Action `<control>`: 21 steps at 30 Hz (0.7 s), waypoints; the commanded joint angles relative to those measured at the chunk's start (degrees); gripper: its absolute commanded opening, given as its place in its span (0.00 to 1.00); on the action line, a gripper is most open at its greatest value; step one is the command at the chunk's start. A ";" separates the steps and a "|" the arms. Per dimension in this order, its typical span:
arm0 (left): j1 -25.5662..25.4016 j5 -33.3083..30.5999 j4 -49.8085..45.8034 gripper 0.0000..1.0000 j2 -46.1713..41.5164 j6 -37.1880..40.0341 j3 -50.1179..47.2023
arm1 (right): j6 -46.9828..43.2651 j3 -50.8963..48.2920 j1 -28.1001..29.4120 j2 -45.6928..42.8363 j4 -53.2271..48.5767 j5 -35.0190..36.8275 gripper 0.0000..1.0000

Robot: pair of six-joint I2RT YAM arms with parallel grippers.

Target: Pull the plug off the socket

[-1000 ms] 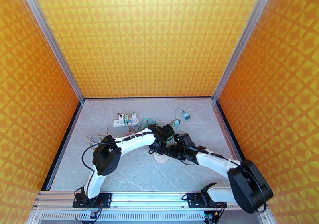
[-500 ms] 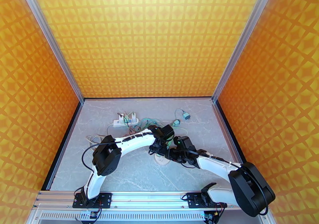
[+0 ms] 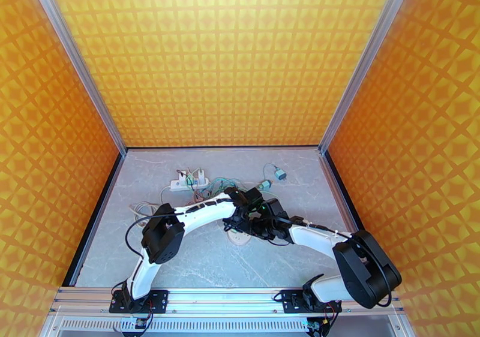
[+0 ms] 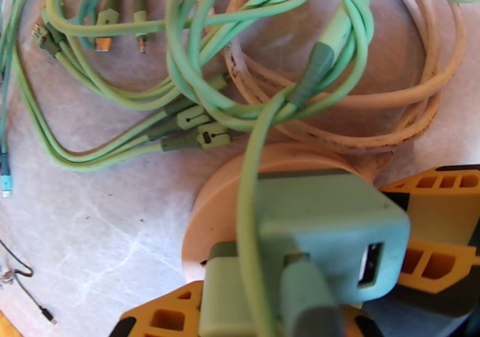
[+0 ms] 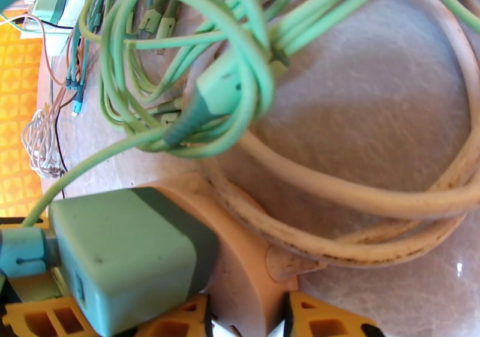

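Two white arms are meeting over a round, peach-coloured socket [image 4: 222, 212] lying near the middle of the bench [image 3: 204, 263]. A grey-green plug [image 4: 327, 230] is sitting flat against the socket's top face, not yet pulled free. The left hand [image 4: 303, 278] is gripping the plug's body, with its orange fingers [image 4: 441, 236] pressing on opposite sides. The right hand [image 5: 249, 320] is apparently clamping the socket's rim from the right side to brace it, though that contact is falling at the very edge of its wrist camera, so the hold is looking likely rather than proven. By this onlooker's reading the grasping is done and the pull itself is what is remaining. No gap is showing between plug and socket, and the prongs are hidden. A green lead [image 4: 247, 170] is running from the plug into a tangle of green cables [image 4: 192, 116] just behind the socket, while a grubby cream cord [image 5: 360, 192] is looping around the socket's far side. Further behind the socket a white power strip [image 3: 180, 183] is lying toward the back wall, and two small teal adapters [image 3: 280, 174] are resting behind and to the right of the socket. The bench is showing a pale grey marbled top, and orange diamond-patterned walls [image 3: 222, 56] framed by aluminium posts [image 3: 78, 68] are boxing in the scene on three sides.
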 commanded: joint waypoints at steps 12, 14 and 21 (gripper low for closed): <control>2.33 18.18 6.90 0.00 -6.90 -2.93 -3.16 | -0.70 -3.06 1.69 8.00 -9.40 12.04 0.20; 2.65 18.24 6.48 0.00 -6.98 -2.76 -3.10 | -0.68 -2.95 1.76 8.00 -9.41 12.17 0.20; 1.65 16.09 3.97 0.00 -5.12 -1.55 -1.40 | -0.70 -2.49 1.99 8.02 -9.71 12.38 0.19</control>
